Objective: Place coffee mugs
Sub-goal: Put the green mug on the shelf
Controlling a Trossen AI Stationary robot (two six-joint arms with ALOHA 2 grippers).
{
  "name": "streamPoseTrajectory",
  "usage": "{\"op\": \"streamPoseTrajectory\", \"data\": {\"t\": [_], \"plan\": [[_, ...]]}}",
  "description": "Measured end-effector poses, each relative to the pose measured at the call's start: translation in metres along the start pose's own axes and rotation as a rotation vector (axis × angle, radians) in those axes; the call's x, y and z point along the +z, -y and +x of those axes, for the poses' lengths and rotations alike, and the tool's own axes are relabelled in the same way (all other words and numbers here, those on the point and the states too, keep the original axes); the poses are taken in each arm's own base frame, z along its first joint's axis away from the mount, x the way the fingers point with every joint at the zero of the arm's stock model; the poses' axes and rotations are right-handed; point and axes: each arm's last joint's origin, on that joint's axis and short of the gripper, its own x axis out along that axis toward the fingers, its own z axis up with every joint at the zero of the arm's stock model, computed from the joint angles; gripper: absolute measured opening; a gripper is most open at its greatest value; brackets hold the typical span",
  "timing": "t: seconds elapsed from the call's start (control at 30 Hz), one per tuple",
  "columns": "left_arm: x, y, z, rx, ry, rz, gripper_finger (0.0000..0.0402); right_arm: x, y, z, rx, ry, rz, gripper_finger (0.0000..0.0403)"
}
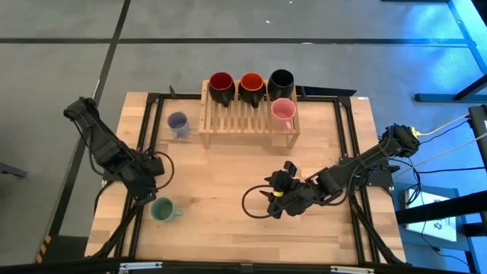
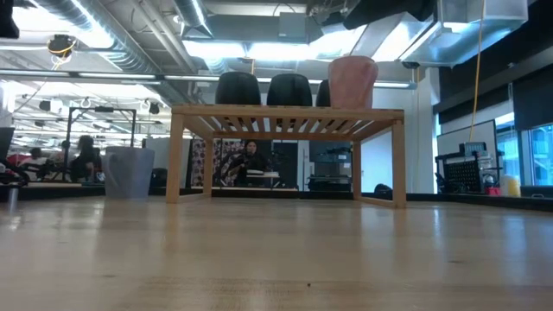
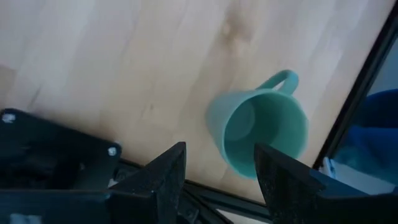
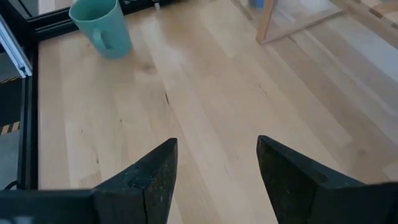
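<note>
Four mugs stand on the wooden rack [image 1: 249, 114]: two dark ones with red insides [image 1: 221, 82] [image 1: 252, 82], a black one [image 1: 281, 78] and a pink one [image 1: 283, 111]. The lavender mug [image 1: 178, 122] stands on the table left of the rack. The green mug [image 1: 162, 209] [image 3: 261, 130] stands upright near the table's left near corner. My left gripper [image 1: 150, 192] [image 3: 217, 177] is open, just above and beside the green mug. My right gripper [image 1: 268, 202] [image 4: 214, 168] is open over bare table, right of centre.
A black metal frame [image 1: 152, 137] runs along the table's left and right sides. The rack [image 2: 289, 117] stands on legs at the far edge, with open space beneath it. Bare wood [image 1: 228, 175] lies between the two grippers. People sit in the room beyond [image 2: 251, 160].
</note>
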Motion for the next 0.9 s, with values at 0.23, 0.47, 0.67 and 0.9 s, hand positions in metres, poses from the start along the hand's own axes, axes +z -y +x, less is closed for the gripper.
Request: {"op": "streamPoseTrajectory", "data": {"t": [0.23, 0.47, 0.67, 0.9], "plan": [[-0.001, 0.005, 0.032, 0.012, -0.029, 0.023, 0.0183, -0.001, 0.003, 0.000, -0.050, 0.012, -0.018, 0.0207], [-0.002, 0.017, 0.070, 0.073, -0.116, 0.155, 0.0183, -0.001, 0.004, 0.000, -0.066, 0.018, -0.023, 0.0207], [-0.001, 0.024, 0.086, 0.123, -0.152, 0.235, 0.0178, -0.001, 0.004, 0.000, -0.067, 0.017, -0.024, 0.0207], [0.005, 0.029, 0.107, 0.191, -0.205, 0.336, 0.0116, -0.001, 0.004, 0.000, -0.070, 0.017, -0.025, 0.0207]]}}
